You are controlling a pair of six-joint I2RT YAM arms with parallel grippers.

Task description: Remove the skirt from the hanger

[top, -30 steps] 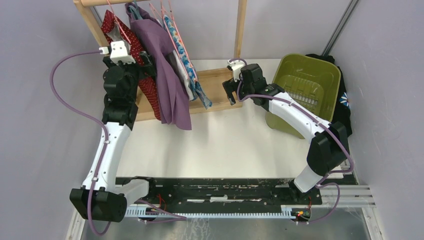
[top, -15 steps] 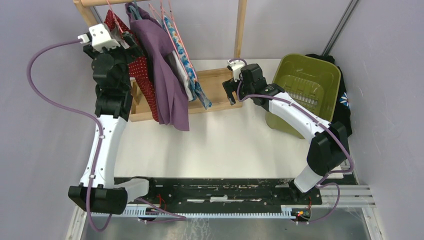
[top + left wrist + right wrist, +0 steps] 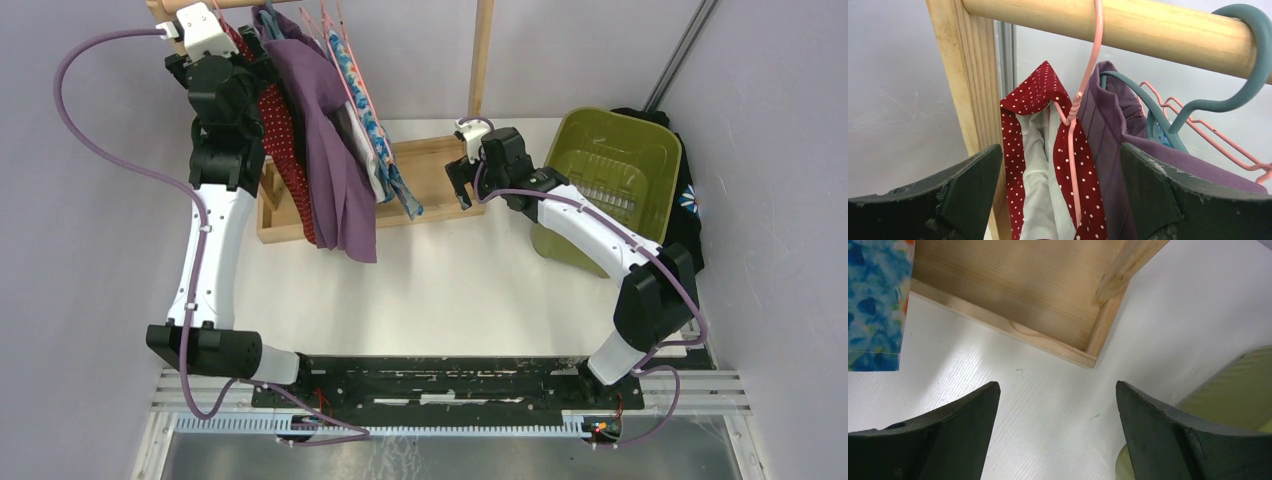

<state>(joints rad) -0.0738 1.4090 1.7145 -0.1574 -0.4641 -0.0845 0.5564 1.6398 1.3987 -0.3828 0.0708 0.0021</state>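
While right jaws idle open, our left jaws gape empty, lined up on the polka-dot skirt and pink hanger; next we pinch fabric.

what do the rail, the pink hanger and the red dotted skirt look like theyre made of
Rail: bare light wood, grain visible.
Pink hanger: thin wire, probably coated metal, twisted at the neck.
Red dotted skirt: soft matte cloth with a white lining; fibre unclear.

Red polka-dot skirt on pink wire hanger
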